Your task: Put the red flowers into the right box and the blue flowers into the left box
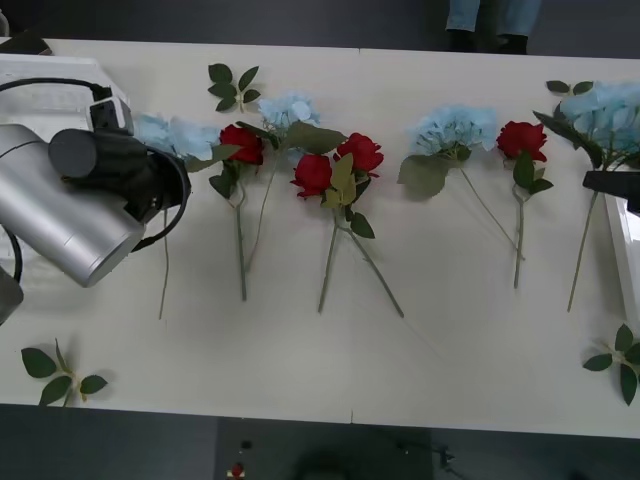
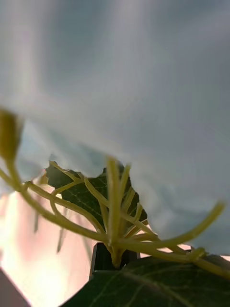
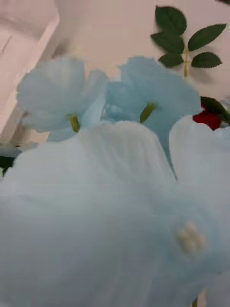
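White table (image 1: 300, 360) spans the front view: left gripper (image 1: 150, 180) at left over a blue flower (image 1: 175, 135), red flowers (image 1: 312, 172) centre.

Wrist views: petals close; the right gripper is shut; the left one's finger state cannot be told. Stems may snag neighbours.

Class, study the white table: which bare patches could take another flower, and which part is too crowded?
Bare room: the white table's near strip, below the stem ends, between the loose leaf sprig at near left and the sprig at near right. Crowded: the far band, where red roses and pale blue flower clusters overlap.
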You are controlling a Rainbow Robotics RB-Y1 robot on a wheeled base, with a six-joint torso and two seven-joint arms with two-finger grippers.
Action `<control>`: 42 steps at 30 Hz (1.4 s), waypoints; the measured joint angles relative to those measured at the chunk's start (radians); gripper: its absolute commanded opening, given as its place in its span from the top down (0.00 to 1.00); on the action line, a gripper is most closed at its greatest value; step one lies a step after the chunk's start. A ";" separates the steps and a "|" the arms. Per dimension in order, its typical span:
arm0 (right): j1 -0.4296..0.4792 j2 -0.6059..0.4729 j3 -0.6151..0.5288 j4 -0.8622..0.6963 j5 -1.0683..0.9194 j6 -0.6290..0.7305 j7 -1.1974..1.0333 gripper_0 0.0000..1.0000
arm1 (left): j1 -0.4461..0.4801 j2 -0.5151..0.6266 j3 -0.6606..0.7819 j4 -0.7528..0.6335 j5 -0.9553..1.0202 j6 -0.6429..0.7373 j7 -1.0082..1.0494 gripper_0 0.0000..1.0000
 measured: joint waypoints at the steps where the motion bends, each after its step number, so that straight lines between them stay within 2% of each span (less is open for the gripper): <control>1: 0.039 0.000 -0.034 -0.049 -0.018 0.000 0.033 1.00 | 0.012 0.020 0.004 -0.028 -0.010 0.003 -0.018 1.00; 6: 0.198 0.001 -0.164 -0.253 -0.128 0.000 0.210 1.00 | 0.076 0.075 0.097 -0.117 -0.098 0.008 -0.194 1.00; 12: 0.283 0.052 -0.219 -0.383 -0.194 0.000 0.411 1.00 | 0.100 0.106 0.259 -0.098 -0.149 -0.001 -0.248 1.00; 18: 0.324 0.097 -0.217 -0.472 -0.229 0.000 0.554 1.00 | 0.094 0.124 0.363 0.111 -0.195 -0.143 -0.315 1.00; 21: 0.325 0.111 -0.206 -0.498 -0.232 0.019 0.565 1.00 | 0.075 0.131 0.386 0.265 -0.195 -0.255 -0.315 1.00; 27: 0.264 0.132 -0.099 -0.512 -0.242 0.024 0.565 1.00 | 0.003 0.138 0.389 0.531 -0.194 -0.447 -0.316 0.96; 28: 0.242 0.132 -0.072 -0.511 -0.242 0.021 0.565 1.00 | -0.008 0.138 0.389 0.558 -0.194 -0.468 -0.316 0.56; 29: 0.220 0.132 -0.045 -0.511 -0.242 0.012 0.565 1.00 | -0.017 0.138 0.388 0.576 -0.194 -0.480 -0.316 0.27; 30: 0.199 0.132 -0.019 -0.511 -0.242 0.001 0.565 1.00 | -0.023 0.138 0.388 0.585 -0.193 -0.489 -0.317 0.04; 31: 0.177 0.132 0.006 -0.509 -0.242 -0.008 0.565 1.00 | -0.028 0.138 0.388 0.590 -0.186 -0.495 -0.319 0.00; 38: 0.019 0.132 0.158 -0.434 -0.206 -0.036 0.566 1.00 | -0.030 0.138 0.388 0.567 -0.016 -0.505 -0.433 0.00; 42: -0.058 0.134 0.221 -0.378 -0.206 -0.038 0.570 1.00 | 0.024 0.159 0.388 0.455 0.102 -0.505 -0.530 0.00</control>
